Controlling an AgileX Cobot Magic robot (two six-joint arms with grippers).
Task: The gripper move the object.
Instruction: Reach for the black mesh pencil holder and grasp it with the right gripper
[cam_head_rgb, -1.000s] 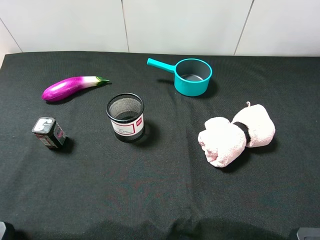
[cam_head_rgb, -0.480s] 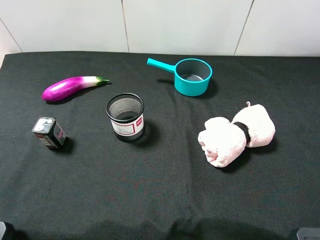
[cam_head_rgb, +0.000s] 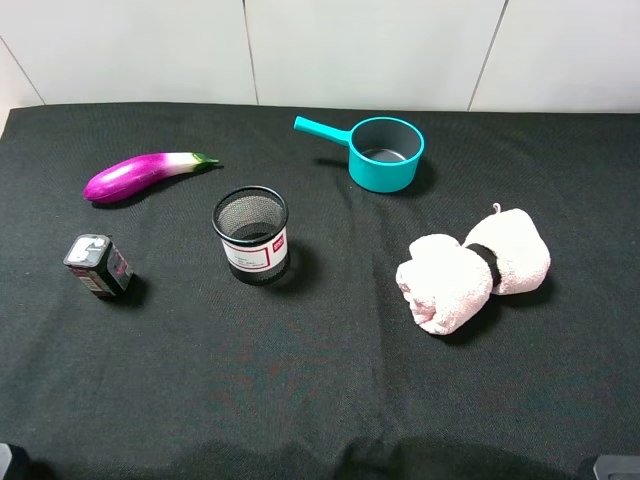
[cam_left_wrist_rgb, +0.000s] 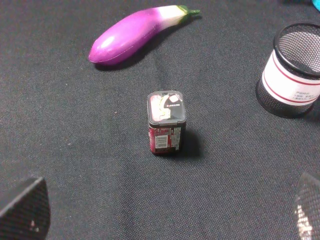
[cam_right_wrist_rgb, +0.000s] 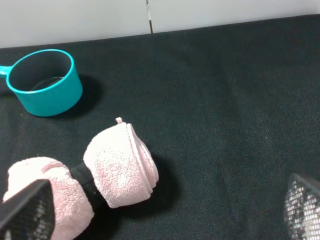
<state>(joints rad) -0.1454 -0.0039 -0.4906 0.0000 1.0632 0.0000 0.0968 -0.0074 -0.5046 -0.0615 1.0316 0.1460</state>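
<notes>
**Change over the last second:** none. Every item lay where it had lain, and neither arm had come out over the worktop (cam_head_rgb: 320, 390). I judged that the move had not begun.

**Object** (cam_head_rgb: 251, 236): black mesh pen cup with a white label edged in red. It stood upright, left of centre, untouched.

**Left gripper** (cam_left_wrist_rgb: 165, 210): back at the near edge, fingers (cam_left_wrist_rgb: 25, 210) spread wide, holding nothing. The object lay ahead and off to its right.

**Right gripper** (cam_right_wrist_rgb: 165, 207): likewise held back, fingers wide and empty.

**Around:**
- small dark box (cam_head_rgb: 98, 266), straight ahead of the left gripper and apart from the object
- aubergine (cam_head_rgb: 145, 175), behind and to the left
- teal saucepan (cam_head_rgb: 382, 153), behind and to the right
- pink rolled towel (cam_head_rgb: 472, 268), well to the right

**Obstruction:** nothing touched the object. The box stood nearest the left gripper's likely line and would probably need skirting.
</notes>
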